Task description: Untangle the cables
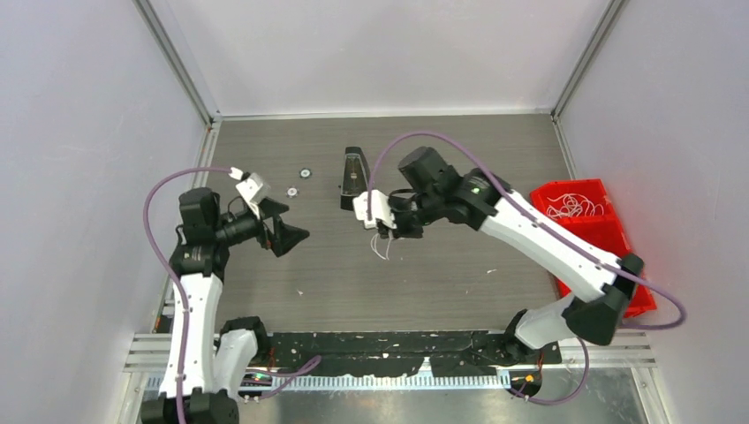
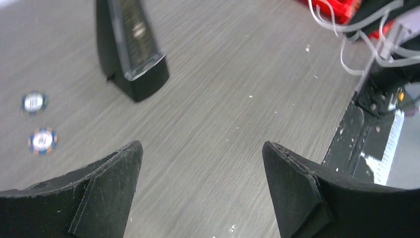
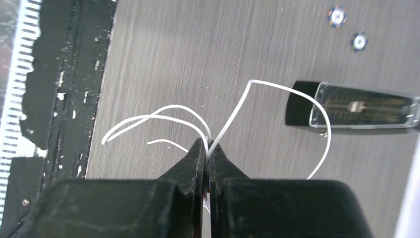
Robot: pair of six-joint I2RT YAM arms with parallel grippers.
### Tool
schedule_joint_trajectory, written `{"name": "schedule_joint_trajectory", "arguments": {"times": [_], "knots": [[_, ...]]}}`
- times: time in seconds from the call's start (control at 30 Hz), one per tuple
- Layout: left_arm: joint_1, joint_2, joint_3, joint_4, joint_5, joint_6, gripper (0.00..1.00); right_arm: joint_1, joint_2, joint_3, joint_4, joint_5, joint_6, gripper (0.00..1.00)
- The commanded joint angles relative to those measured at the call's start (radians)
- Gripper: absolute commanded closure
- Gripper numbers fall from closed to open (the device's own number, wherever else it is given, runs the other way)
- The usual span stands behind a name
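My right gripper (image 3: 207, 148) is shut on a bunch of thin white cables (image 3: 277, 89) and holds them above the table's middle; their loose ends curl out to both sides of the jaws. In the top view the cables (image 1: 382, 247) hang below the right gripper (image 1: 389, 231). They also show at the top right of the left wrist view (image 2: 349, 54). My left gripper (image 1: 296, 237) is open and empty, hovering over the table left of the cables, jaws wide apart (image 2: 202, 163).
A black wedge-shaped stand with a clear face (image 1: 354, 175) lies at the back middle, also in the wrist views (image 2: 131, 49) (image 3: 361, 106). Two small round tokens (image 1: 298, 181) lie left of it. A red bin (image 1: 587, 230) with more white cables sits at right.
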Motion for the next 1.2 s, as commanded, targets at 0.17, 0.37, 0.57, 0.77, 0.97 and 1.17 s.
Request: {"name": "schedule_joint_trajectory", "arguments": {"times": [0.17, 0.37, 0.57, 0.77, 0.97, 1.17], "knots": [[-0.405, -0.284, -0.032, 0.216, -0.082, 0.381, 0.07, 0.033, -0.136, 0.090, -0.242, -0.126, -0.198, 0.95], [-0.721, -0.238, -0.005, 0.216, -0.326, 0.604, 0.09, 0.171, -0.195, 0.060, -0.206, -0.052, -0.199, 0.95], [-0.958, -0.172, -0.007, 0.191, -0.436, 0.759, 0.20, 0.198, -0.205, 0.077, -0.153, -0.037, -0.149, 0.95], [-1.129, -0.167, -0.023, 0.219, -0.482, 0.754, 0.55, 0.197, -0.278, 0.026, -0.011, 0.015, -0.085, 0.95], [-1.174, -0.184, -0.035, 0.229, -0.647, 0.654, 0.51, 0.198, -0.305, 0.026, -0.050, -0.021, -0.089, 0.94], [-1.106, -0.276, -0.079, 0.230, -0.750, 0.657, 0.35, 0.198, -0.330, -0.050, -0.130, -0.110, -0.049, 0.95]]}}
